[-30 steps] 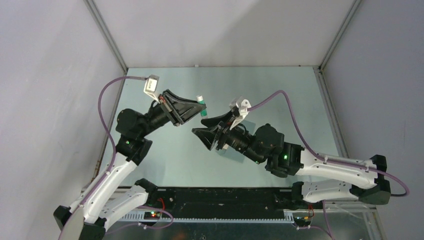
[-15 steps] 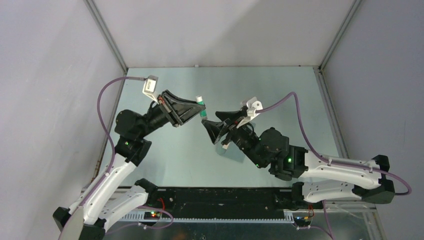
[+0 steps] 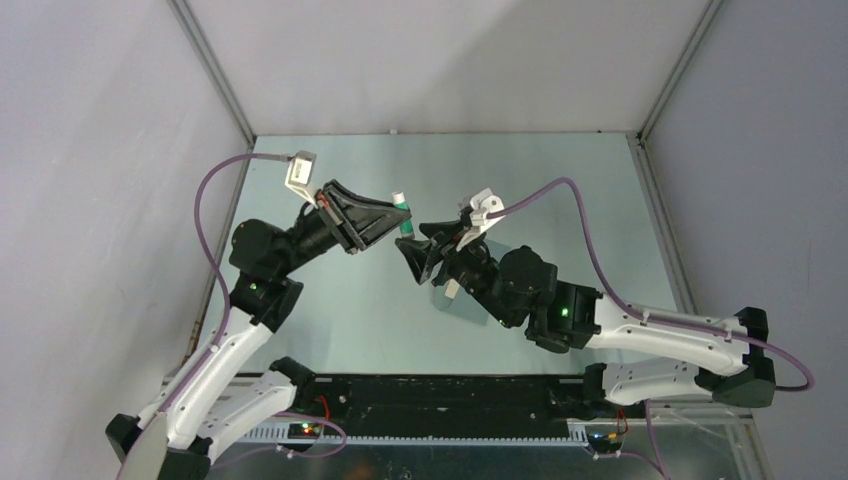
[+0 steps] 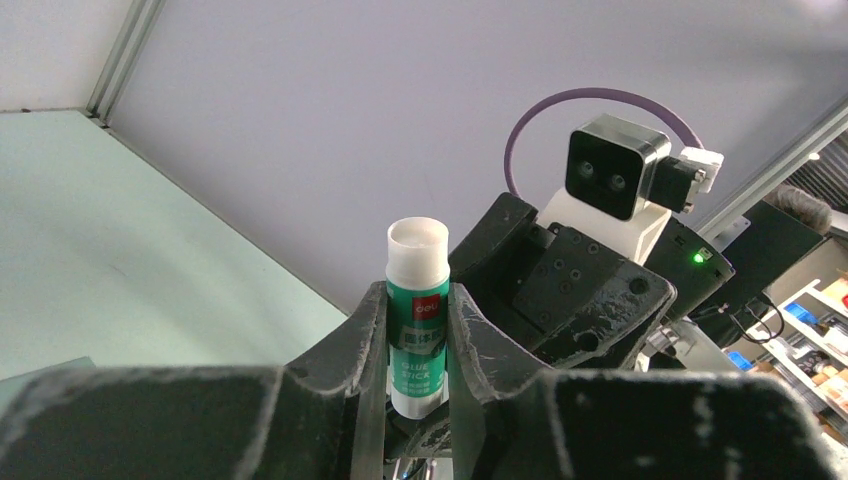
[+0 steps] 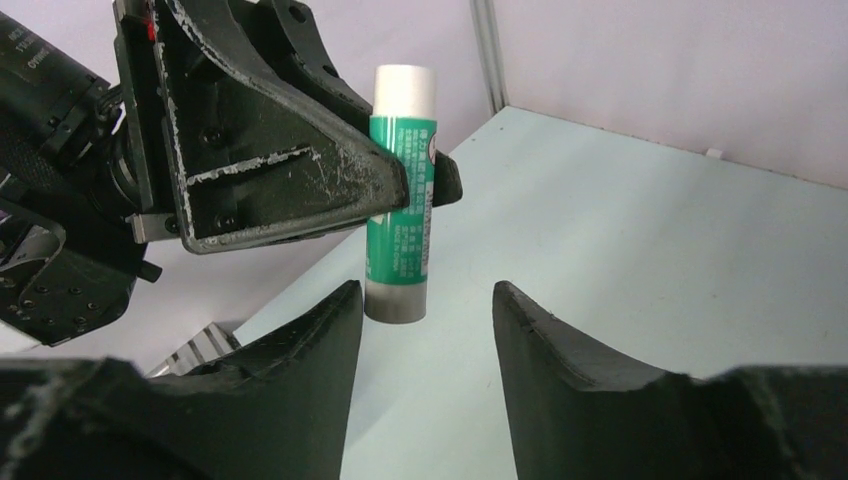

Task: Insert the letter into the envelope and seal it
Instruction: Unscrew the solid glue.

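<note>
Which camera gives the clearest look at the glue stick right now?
The right wrist view: the glue stick shows nearly full length, side on. The left wrist view also shows it nearly whole, between the left fingers; the top view shows it tiny.

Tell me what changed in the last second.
The right claw swung round and shifted toward the far side of the table, closing in on the glue stick. Its open fingers now point at the stick's lower end without gripping it. Nothing was taken or let go. The left claw stayed where it was, shut on the glue stick.
</note>
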